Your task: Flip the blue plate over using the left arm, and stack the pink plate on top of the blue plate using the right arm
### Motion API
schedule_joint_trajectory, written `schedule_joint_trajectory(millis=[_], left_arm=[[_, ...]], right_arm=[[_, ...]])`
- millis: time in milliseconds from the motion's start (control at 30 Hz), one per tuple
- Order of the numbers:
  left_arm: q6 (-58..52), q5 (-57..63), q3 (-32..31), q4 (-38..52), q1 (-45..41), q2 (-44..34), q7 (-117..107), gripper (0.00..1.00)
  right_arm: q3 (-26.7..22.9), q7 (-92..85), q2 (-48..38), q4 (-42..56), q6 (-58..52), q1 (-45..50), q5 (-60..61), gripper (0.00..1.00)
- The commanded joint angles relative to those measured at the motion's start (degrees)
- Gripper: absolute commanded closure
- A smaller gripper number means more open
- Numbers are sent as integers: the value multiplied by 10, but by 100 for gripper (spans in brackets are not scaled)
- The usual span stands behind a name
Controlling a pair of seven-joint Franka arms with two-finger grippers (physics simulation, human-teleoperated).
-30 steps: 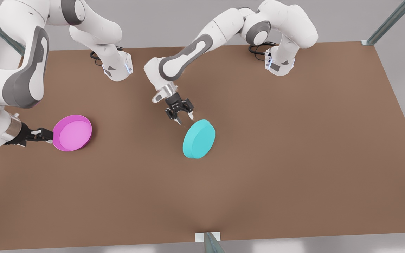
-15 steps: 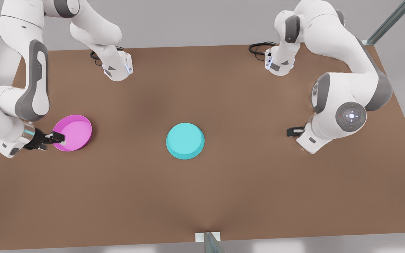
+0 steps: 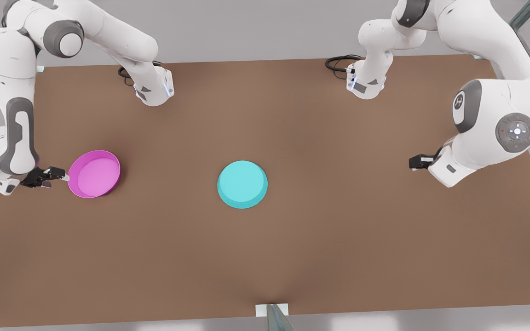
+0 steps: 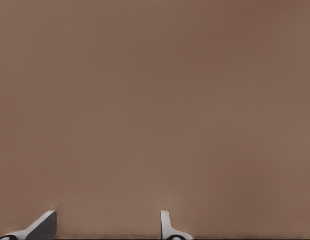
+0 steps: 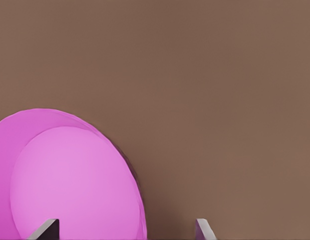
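The blue plate [image 3: 242, 184] lies base-up near the middle of the table [image 3: 338, 239], its flat underside to the camera, so the flip looks done and it offers a level seat for a second dish. The pink plate [image 3: 94, 174] sits rim-up, well apart from it toward the front view's left, its paler inside showing.

The right gripper [image 3: 65, 176] reaches in low from that side, its tip just at the pink plate's outer rim; in the right wrist view its fingertips [image 5: 48, 229] stand spread, with the rim of the pink plate [image 5: 69, 180] lying between them, not yet pinched (a sideways approach suited to clamping the raised wall). The left gripper [image 3: 415, 162] hangs over bare table at the front view's right, far from both plates, waiting; the left wrist view shows its fingers [image 4: 42, 226] spread and empty.

No brand, label or writing can be read on plates or table.
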Motion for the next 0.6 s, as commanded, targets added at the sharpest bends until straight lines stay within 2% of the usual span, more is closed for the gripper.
schedule_joint_trajectory(millis=[0, 200, 267, 333, 467, 500, 567], left_arm=[[-1, 7, 0, 0, 0, 0, -1, 0], [-3, 16, 1, -1, -1, 4, -2, 0], [-3, 16, 1, -1, 0, 7, -2, 0], [-3, 16, 1, -1, -1, 7, -2, 0], [-3, 19, 0, -2, -1, 8, -1, 0], [-4, 19, 0, -2, -1, 8, -1, 0], [-3, 19, 0, -1, -1, 10, -1, 0]], right_arm=[[-4, -8, 5, 1, 0, 3, 8, 0], [-6, -34, 28, -4, 0, 10, 27, 4], [-15, -72, 44, -3, 1, 20, 66, 13], [-17, -79, 44, -3, 1, 20, 66, 31], [-17, -78, 44, -4, 10, 20, 67, 38], [-17, -78, 44, -4, 9, 20, 66, 45], [-17, -78, 49, -4, 9, 20, 67, 48]])
